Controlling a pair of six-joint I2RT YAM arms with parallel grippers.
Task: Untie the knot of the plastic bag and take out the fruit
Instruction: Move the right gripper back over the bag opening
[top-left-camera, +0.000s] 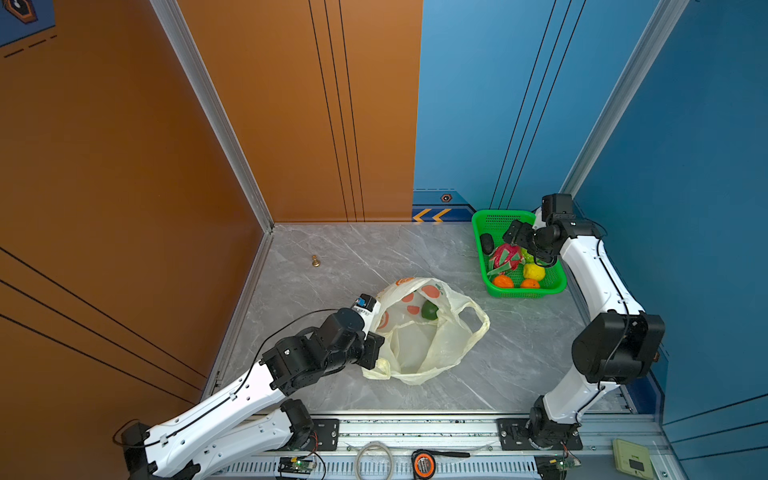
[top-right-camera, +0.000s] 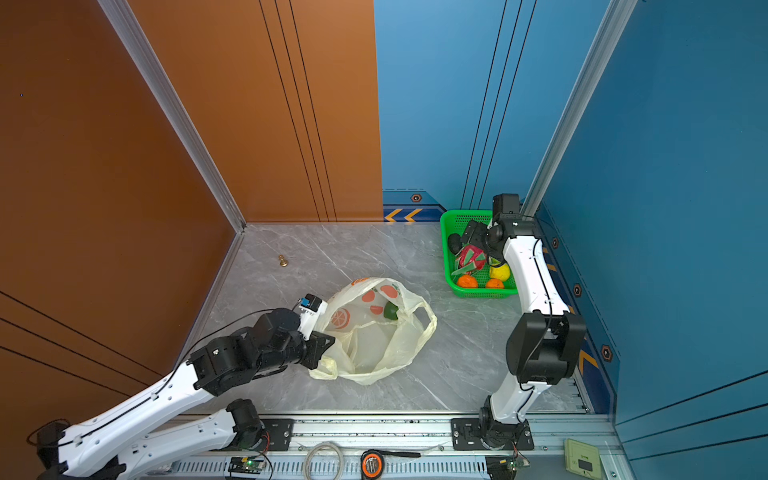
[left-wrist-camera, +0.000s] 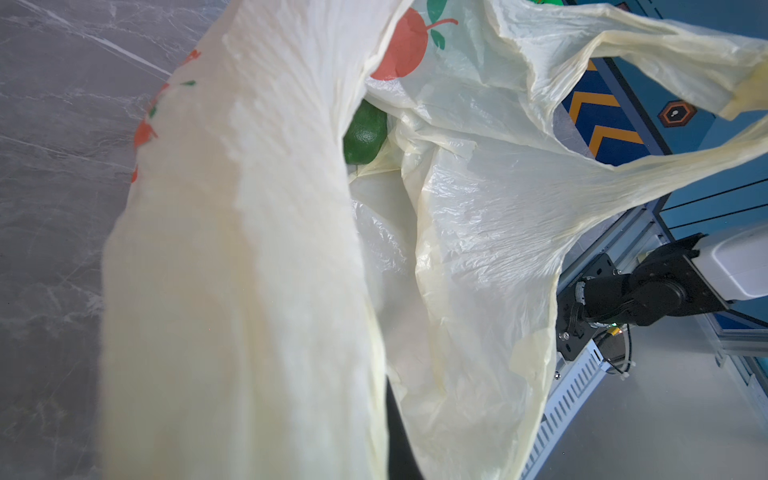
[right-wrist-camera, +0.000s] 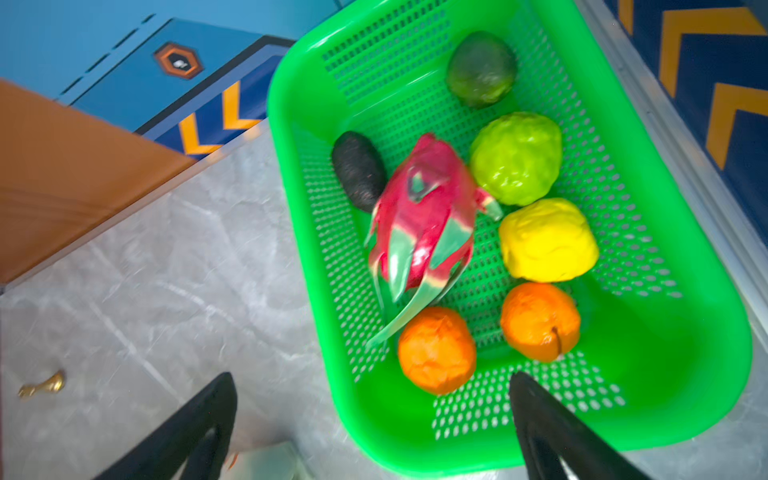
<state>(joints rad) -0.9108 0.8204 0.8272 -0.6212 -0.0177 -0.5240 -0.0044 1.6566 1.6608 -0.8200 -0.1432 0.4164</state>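
Draping over left gripper (top-left-camera: 374, 358) — plastic bag (top-left-camera: 446, 345) | green fruit (top-left-camera: 430, 311) half-hidden inside

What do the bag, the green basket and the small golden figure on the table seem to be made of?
The plastic bag: thin translucent film, probably polyethylene; it wrinkles and lets light through. The green basket: rigid glossy moulded plastic with perforated walls. The small golden figure: looks like polished brass, but it is too small to be sure.
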